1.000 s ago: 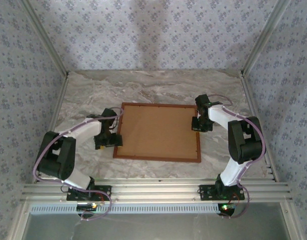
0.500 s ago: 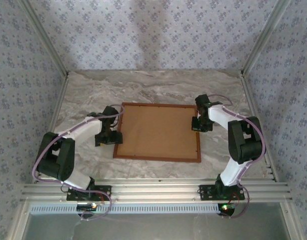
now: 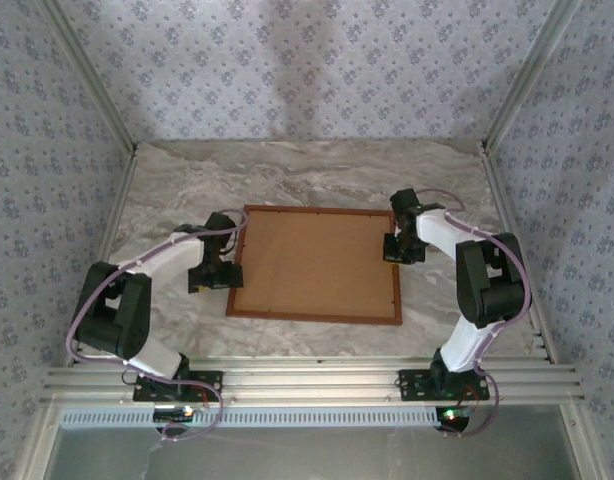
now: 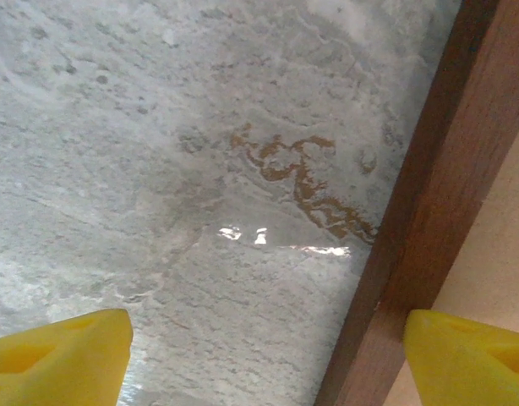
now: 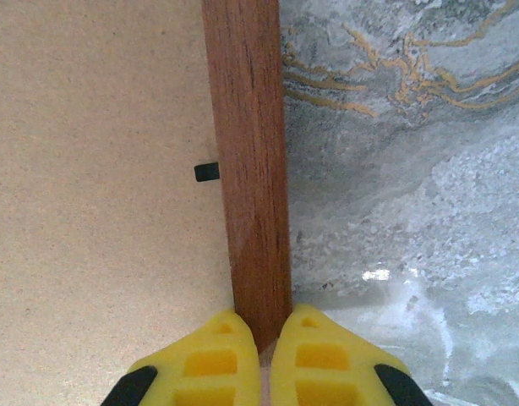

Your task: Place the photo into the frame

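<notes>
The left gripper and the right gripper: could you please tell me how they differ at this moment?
The left gripper is open wide; the right gripper is shut. The left gripper straddles the frame's left rail, one finger over the table, one over the board; the right gripper sits fingertips together at the right rail. Both have yellow fingers.

Counted: 1 frame [image 3: 313, 315], 1 backing board [image 3: 317, 262], 1 marble table [image 3: 317, 180], 2 hands (left hand [image 4: 264, 359], right hand [image 5: 266, 359]).

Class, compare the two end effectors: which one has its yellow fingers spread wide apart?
The left end effector: its fingers stand wide either side of the frame's left rail, whereas the right end effector's fingers are pressed together.
</notes>
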